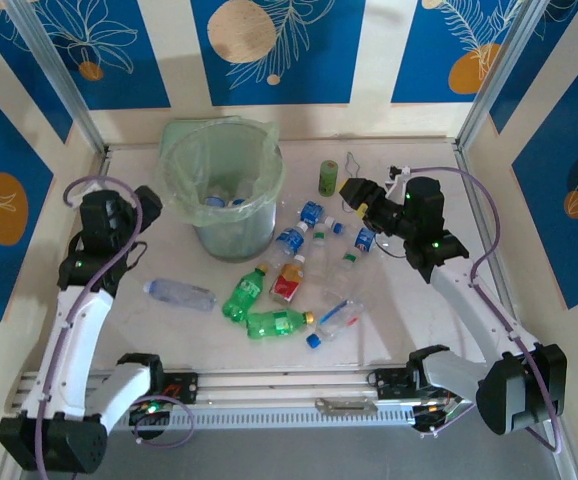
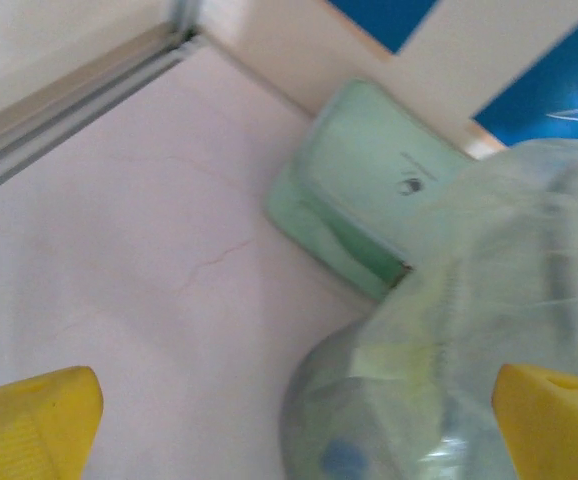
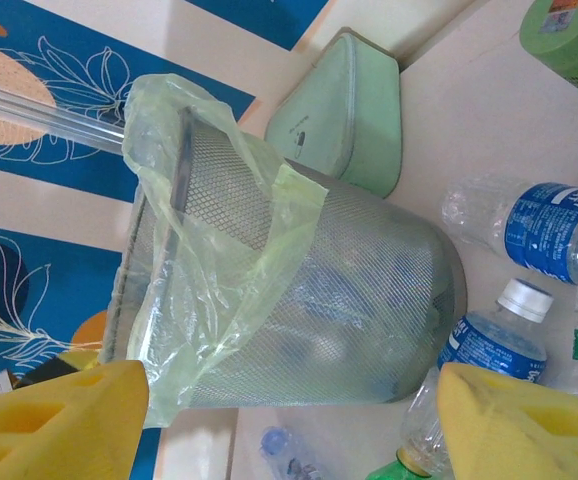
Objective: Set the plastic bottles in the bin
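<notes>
The bin (image 1: pixel 224 190) stands at the back middle of the table, a mesh bucket lined with a pale-green bag, with a few bottles inside. Several plastic bottles lie to its right and front: clear ones with blue labels (image 1: pixel 291 240), two green ones (image 1: pixel 244 296), a red-labelled one (image 1: pixel 289 281), and a clear one lying alone (image 1: pixel 179 293). My left gripper (image 1: pixel 149 205) is open just left of the bin (image 2: pixel 489 300), nothing between its fingers (image 2: pixel 29 425). My right gripper (image 1: pixel 354 192) is open and empty, facing the bin (image 3: pixel 299 290) and nearby bottles (image 3: pixel 539 225).
A short olive-green cylinder (image 1: pixel 328 177) stands behind the bottles, close to my right gripper. A pale-green box (image 3: pixel 344 110) sits behind the bin near the back wall (image 2: pixel 359 190). Walls close the table on three sides.
</notes>
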`<act>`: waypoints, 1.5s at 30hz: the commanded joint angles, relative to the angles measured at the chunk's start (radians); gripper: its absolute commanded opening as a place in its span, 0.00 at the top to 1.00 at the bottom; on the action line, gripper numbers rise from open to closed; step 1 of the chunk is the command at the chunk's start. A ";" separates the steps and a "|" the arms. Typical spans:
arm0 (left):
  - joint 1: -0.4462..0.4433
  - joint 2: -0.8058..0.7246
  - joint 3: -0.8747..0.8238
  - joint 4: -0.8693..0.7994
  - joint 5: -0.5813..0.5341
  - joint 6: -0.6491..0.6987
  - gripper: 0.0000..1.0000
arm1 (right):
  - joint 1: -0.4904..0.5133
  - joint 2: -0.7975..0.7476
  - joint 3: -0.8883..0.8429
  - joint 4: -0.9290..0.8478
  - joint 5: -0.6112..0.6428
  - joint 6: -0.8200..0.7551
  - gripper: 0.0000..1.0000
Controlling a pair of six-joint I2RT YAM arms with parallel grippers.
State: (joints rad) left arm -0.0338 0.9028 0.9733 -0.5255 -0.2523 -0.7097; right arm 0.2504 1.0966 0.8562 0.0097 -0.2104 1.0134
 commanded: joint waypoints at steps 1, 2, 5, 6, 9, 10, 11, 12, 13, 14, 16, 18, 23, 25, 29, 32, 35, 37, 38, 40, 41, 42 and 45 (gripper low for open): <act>0.025 -0.045 -0.082 -0.146 -0.037 -0.126 0.00 | -0.009 -0.017 -0.030 -0.004 0.005 -0.013 0.23; 0.024 -0.059 -0.111 -0.166 -0.037 -0.169 0.00 | -0.011 -0.017 -0.034 -0.002 0.004 -0.012 0.23; 0.025 -0.093 -0.207 -0.209 -0.038 -0.298 0.00 | -0.015 -0.017 -0.037 0.000 0.000 -0.009 0.23; 0.025 -0.104 -0.245 -0.213 -0.028 -0.348 0.00 | -0.016 -0.017 -0.037 0.000 0.000 -0.009 0.23; 0.025 -0.117 -0.351 -0.168 0.056 -0.470 0.00 | -0.019 -0.014 -0.033 -0.005 0.001 -0.015 0.23; 0.025 -0.112 -0.376 -0.151 0.082 -0.498 0.00 | -0.019 -0.012 -0.030 -0.009 0.004 -0.015 0.23; 0.023 -0.103 -0.400 -0.135 0.109 -0.528 0.00 | -0.019 -0.012 -0.029 -0.011 0.006 -0.015 0.23; 0.021 -0.090 -0.419 -0.122 0.130 -0.552 0.00 | -0.018 -0.011 -0.032 -0.008 0.008 -0.012 0.23; 0.020 -0.078 -0.430 -0.116 0.142 -0.570 0.00 | -0.018 -0.010 -0.032 -0.005 0.009 -0.010 0.23; 0.019 -0.064 -0.441 -0.109 0.149 -0.584 0.00 | -0.019 -0.009 -0.035 -0.005 0.011 -0.007 0.23; 0.013 -0.041 -0.453 -0.099 0.157 -0.614 0.00 | -0.017 -0.006 -0.036 -0.004 0.012 -0.003 0.23; 0.001 -0.017 -0.466 -0.087 0.161 -0.660 0.00 | -0.017 -0.002 -0.036 -0.003 0.014 0.002 0.23; -0.065 0.049 -0.491 -0.027 0.143 -0.753 0.00 | -0.015 0.014 -0.034 0.003 0.009 0.008 0.23; -0.090 0.085 -0.493 0.006 0.135 -0.772 0.00 | -0.014 0.017 -0.032 0.005 0.006 0.008 0.23; -0.117 0.172 -0.490 0.089 0.124 -0.790 0.00 | -0.012 0.020 -0.031 0.003 0.003 0.004 0.23; -0.128 0.241 -0.478 0.122 0.117 -0.792 0.00 | -0.010 0.023 -0.034 0.002 -0.010 -0.004 0.21; -0.136 0.293 -0.477 0.144 0.113 -0.801 0.04 | -0.012 0.028 -0.035 -0.009 -0.028 -0.013 0.12; -0.141 0.311 -0.484 0.159 0.103 -0.807 0.07 | -0.010 0.031 -0.038 -0.014 -0.038 -0.016 0.04; -0.141 0.319 -0.489 0.165 0.098 -0.814 0.09 | -0.011 0.032 -0.040 -0.015 -0.044 -0.018 0.01; -0.144 0.325 -0.498 0.174 0.088 -0.817 0.14 | -0.011 0.041 -0.040 -0.021 -0.056 -0.022 0.01; -0.144 0.327 -0.500 0.175 0.084 -0.818 0.17 | -0.010 0.047 -0.038 -0.027 -0.059 -0.018 0.01; -0.144 0.327 -0.502 0.174 0.080 -0.817 0.21 | -0.009 0.053 -0.037 -0.029 -0.063 -0.017 0.01; -0.144 0.315 -0.507 0.173 0.057 -0.813 0.37 | -0.008 0.076 -0.034 -0.027 -0.079 -0.012 0.01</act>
State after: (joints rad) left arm -0.1741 1.1877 0.5045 -0.5072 -0.1749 -1.4921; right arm 0.2382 1.1522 0.8261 0.0051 -0.2504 1.0031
